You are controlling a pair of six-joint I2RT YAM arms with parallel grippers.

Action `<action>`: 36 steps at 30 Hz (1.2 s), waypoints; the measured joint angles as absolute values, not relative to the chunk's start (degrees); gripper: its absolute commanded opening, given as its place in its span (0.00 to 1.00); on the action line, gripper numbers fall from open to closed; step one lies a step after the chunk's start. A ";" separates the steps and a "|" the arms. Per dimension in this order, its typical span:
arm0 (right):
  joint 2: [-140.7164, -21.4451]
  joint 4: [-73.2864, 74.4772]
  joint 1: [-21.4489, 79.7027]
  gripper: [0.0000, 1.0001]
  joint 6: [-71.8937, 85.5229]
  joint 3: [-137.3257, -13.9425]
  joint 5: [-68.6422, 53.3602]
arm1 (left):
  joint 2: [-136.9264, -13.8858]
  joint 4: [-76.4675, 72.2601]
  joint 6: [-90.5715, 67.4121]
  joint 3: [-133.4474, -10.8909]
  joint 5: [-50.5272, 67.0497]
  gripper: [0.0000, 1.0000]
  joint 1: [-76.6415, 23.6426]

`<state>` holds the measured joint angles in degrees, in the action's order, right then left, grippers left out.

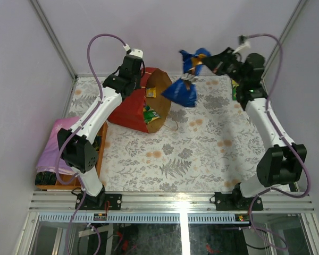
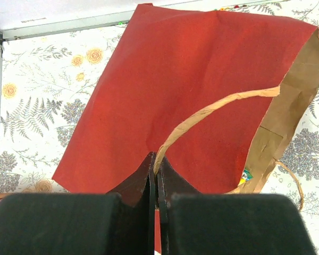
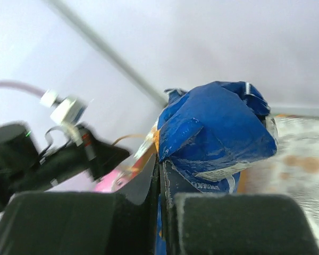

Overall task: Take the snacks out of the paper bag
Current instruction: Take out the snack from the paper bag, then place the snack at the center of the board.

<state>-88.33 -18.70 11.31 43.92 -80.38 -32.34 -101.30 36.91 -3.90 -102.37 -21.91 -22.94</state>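
Red paper carrier bag (image 1: 128,109) on its side at far-left corner of the floral worktop (image 1: 202,154), mouth facing right, green-yellow packets (image 1: 150,113) inside | left gripper (image 2: 155,159) clenched on its twisted paper handle (image 2: 212,109) | right gripper (image 3: 160,162) grasping crumpled blue chip bag (image 3: 218,127), raised over the far edge

Plain pale lilac walls (image 1: 165,32) across the top and both sides of the overhead frame. Slim metal posts (image 1: 52,37) run diagonally in the upper corners. Table is covered by a white tablecloth (image 1: 202,154) with a grey fern and orange flower print. Lower left: wooden tray (image 1: 102,154) with a folded purple cloth (image 1: 56,149) on it. Silver rail (image 1: 170,199) along the bottom edge, dark space below. Light even, shadows soft.
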 measured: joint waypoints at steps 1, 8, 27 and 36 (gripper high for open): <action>-87.92 -18.55 7.68 0.00 43.92 -80.38 -32.47 | -101.30 36.91 -4.01 -102.37 -21.91 0.00 -22.94; -93.67 -16.23 -2.92 0.00 43.44 -80.90 -32.21 | -101.30 36.93 -4.21 -102.37 -21.87 0.00 -22.92; -119.15 -16.91 -1.41 0.00 44.34 -87.11 -36.75 | -101.97 36.95 -4.21 -102.37 -21.91 0.00 -22.92; -128.79 -10.26 -6.44 0.89 37.28 -93.10 -29.02 | -102.39 36.95 -4.19 -102.37 -21.87 0.00 -22.92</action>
<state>-128.79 -10.26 -6.44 37.28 -93.10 -29.02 -102.39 36.95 -4.19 -102.37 -21.87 -22.92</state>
